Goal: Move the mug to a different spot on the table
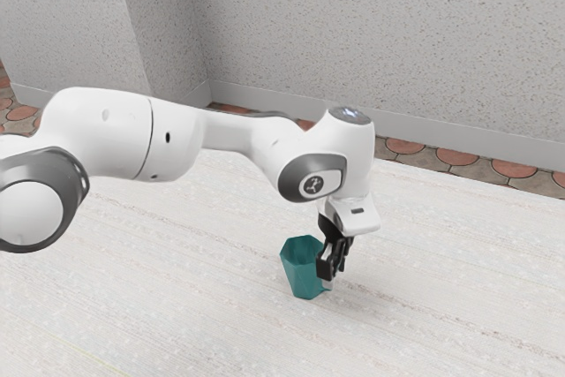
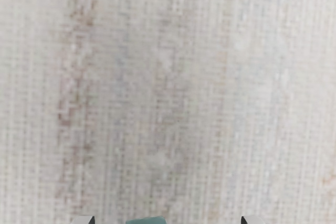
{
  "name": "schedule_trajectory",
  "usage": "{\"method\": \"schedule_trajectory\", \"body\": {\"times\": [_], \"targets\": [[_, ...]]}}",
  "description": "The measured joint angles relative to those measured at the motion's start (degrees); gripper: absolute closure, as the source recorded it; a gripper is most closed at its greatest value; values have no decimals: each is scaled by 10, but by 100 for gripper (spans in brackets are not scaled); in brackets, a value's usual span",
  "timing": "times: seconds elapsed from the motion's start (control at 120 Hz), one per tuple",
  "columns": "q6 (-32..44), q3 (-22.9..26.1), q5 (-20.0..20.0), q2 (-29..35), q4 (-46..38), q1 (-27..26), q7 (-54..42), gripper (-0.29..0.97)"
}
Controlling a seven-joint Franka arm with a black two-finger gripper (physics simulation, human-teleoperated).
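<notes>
- The teal mug sits on the table, looks upright or maybe leaning a touch.
- The fingers are down at the mug's rim, on the side facing the exterior view's right.
- In the wrist view a sliver of mug sits between the two tips without touching either, so I'd call them spread open, nothing gripped yet.
- My guess is the next move is a pinch on the mug's handle, one finger on either side.
- Nothing else stands near the mug. The arm comes in from the exterior view's left, and the wall is well behind it.
- Plenty of table all round the mug for a new spot.
</notes>
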State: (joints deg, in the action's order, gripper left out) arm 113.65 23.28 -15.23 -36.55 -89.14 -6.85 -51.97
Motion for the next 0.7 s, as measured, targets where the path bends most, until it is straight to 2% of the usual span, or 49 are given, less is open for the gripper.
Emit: {"method": "schedule_trajectory", "body": {"times": [0.267, 0.7], "targets": [[-3, -1, -1, -1, 0, 0, 7, 46], [-6, -12, -3, -1, -2, -2, 57, 53]]}}
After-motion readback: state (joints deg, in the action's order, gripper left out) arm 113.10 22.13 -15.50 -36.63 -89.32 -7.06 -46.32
